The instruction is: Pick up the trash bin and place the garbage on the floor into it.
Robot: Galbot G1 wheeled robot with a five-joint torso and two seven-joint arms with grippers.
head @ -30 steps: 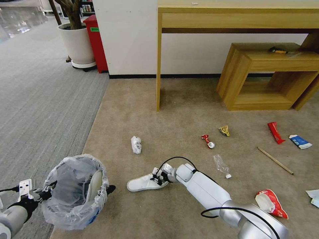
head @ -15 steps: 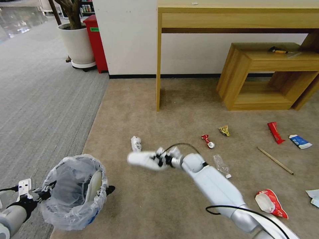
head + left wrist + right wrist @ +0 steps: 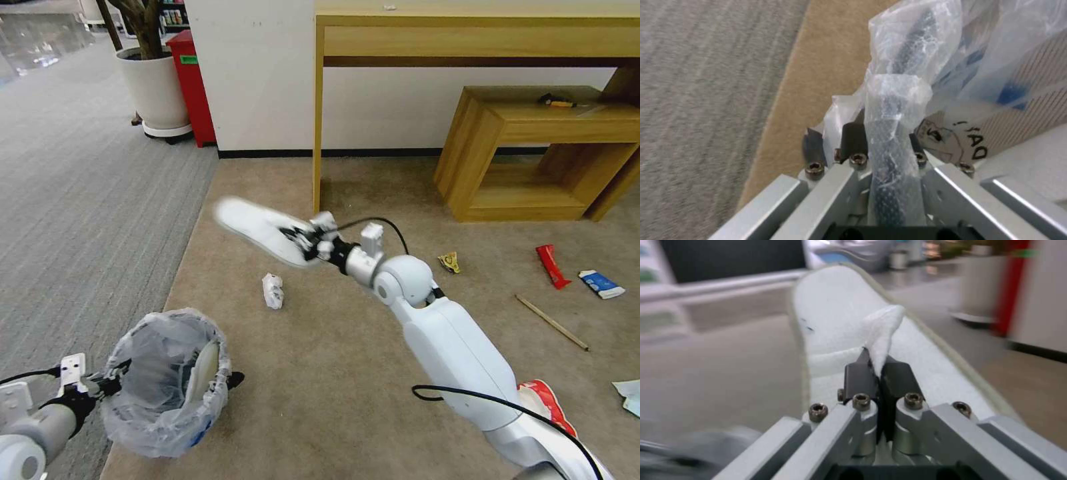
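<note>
The right gripper (image 3: 308,241) is pinched tight on the strap of a white slipper (image 3: 257,228), its two dark fingers (image 3: 861,378) squeezing a fold of the white cloth between them. A second ago that slipper lay flat on the carpet by the arm; half a second ago it was just off the pile; now it rides high and out over the floor, heel pointing off to the robot's left, so the pick has held and the carry toward the bin looks under way.

Low at the robot's left, the left gripper (image 3: 100,388) is clamped on the rim of the trash bin (image 3: 167,380), the crinkly bag bunched between its fingers (image 3: 853,140). The bin hangs tilted, mouth turned toward the slipper, with another white slipper (image 3: 203,370) already standing inside.

On the beige carpet (image 3: 333,373) more litter waits: crumpled white paper (image 3: 273,291) near the bin, a yellow wrapper (image 3: 451,262), a red wrapper (image 3: 553,265), a blue-white packet (image 3: 601,284), a wooden stick (image 3: 552,323) and a red-white cup (image 3: 550,407) beside the arm. Beyond stand a wooden desk (image 3: 467,27), a low wooden shelf (image 3: 533,153), grey striped carpet (image 3: 80,200) and a potted plant (image 3: 152,80).
</note>
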